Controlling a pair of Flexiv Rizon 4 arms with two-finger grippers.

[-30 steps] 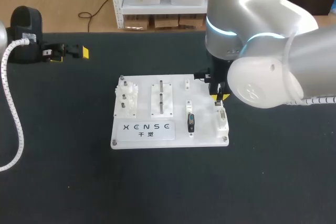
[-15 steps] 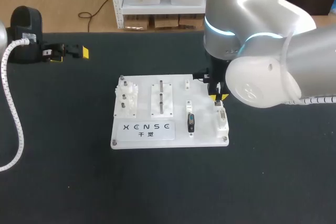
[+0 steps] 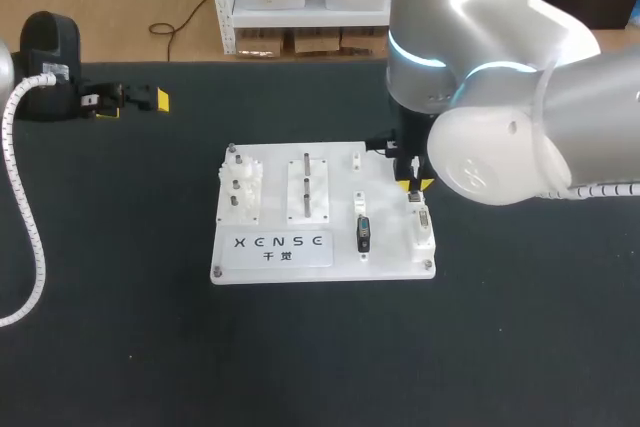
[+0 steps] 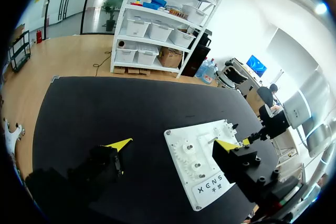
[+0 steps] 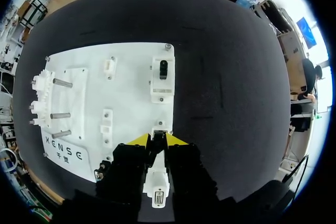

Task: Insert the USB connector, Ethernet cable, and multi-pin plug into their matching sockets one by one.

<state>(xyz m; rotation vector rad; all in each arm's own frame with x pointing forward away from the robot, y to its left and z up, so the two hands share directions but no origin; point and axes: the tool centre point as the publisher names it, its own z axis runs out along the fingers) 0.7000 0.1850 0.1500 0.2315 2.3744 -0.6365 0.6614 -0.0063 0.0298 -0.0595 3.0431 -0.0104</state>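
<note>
The white board [image 3: 275, 265] lies mid-table. My right gripper [image 3: 417, 187] hangs over its right edge, shut on a black plug [image 5: 157, 184] that sits upright between the yellow fingertips [image 5: 137, 140]. The plug's lower end is just above a white socket block [image 3: 424, 232], whose near end [image 5: 159, 128] peeks out beneath the tips. A black connector [image 3: 363, 233] sits in the neighbouring white block [image 5: 161, 90]. My left gripper [image 3: 135, 104] rests far off at the table's back left, open and empty, the board [image 4: 207, 187] ahead of it.
Metal pegs [image 3: 306, 182] and white gear posts [image 3: 240, 187] stand on the board's left half. A small white socket [image 3: 356, 159] sits near its back edge. A coiled white cable [image 3: 25, 237] runs along the table's left side.
My right arm has edged slightly left with the plug in its grip. The left arm and the board have not moved.
</note>
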